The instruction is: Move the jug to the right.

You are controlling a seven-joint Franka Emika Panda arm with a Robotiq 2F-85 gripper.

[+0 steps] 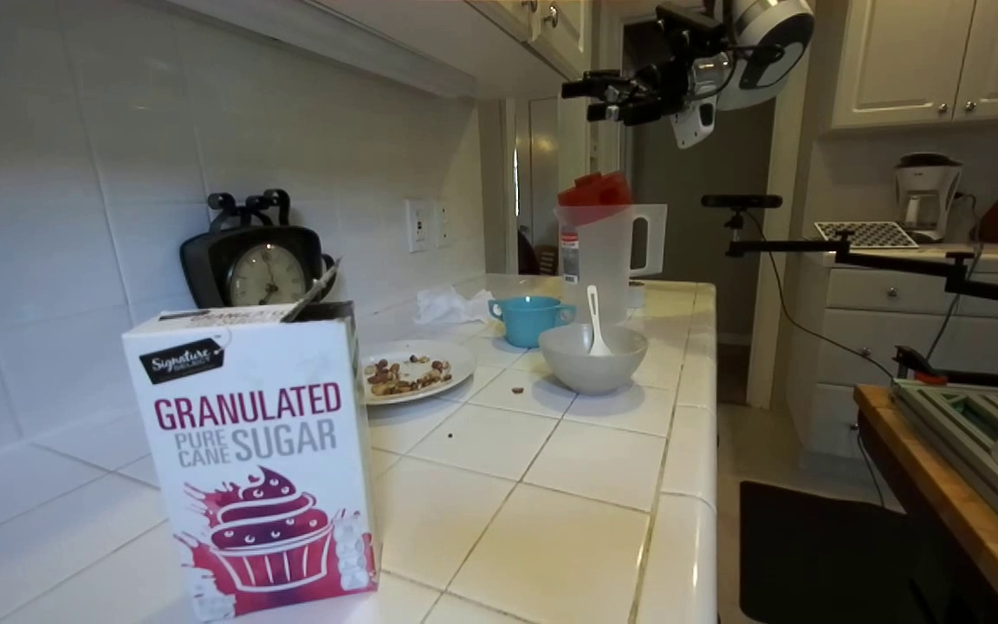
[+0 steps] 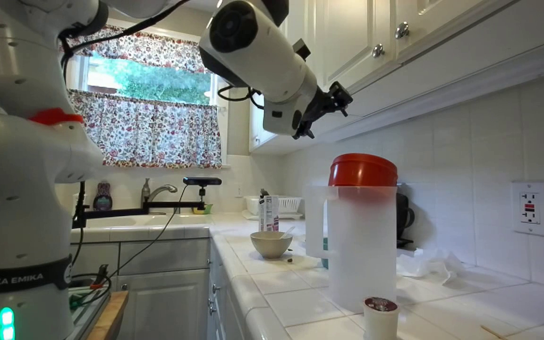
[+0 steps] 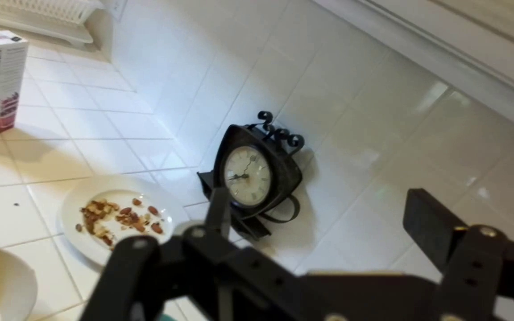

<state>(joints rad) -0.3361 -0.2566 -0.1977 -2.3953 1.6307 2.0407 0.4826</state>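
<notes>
The jug (image 1: 596, 260) is a tall translucent white pitcher standing upright on the tiled counter. It also shows in an exterior view (image 2: 361, 250), with its handle on the left there. Its red-orange lid (image 2: 363, 170) sits on the top and looks tilted in an exterior view (image 1: 594, 191). My gripper (image 1: 592, 101) is above the jug and apart from it, and it also shows in an exterior view (image 2: 326, 123). In the wrist view the fingers (image 3: 321, 214) are wide apart with nothing between them. The jug is out of the wrist view.
Near the jug are a blue bowl (image 1: 531, 321), a grey bowl with a white spoon (image 1: 594, 360), a small cup (image 2: 380, 318) and crumpled paper (image 2: 430, 264). A plate of nuts (image 3: 123, 214), a clock (image 3: 248, 176) and a sugar box (image 1: 256, 468) stand farther along. Cabinets (image 2: 357, 38) hang above.
</notes>
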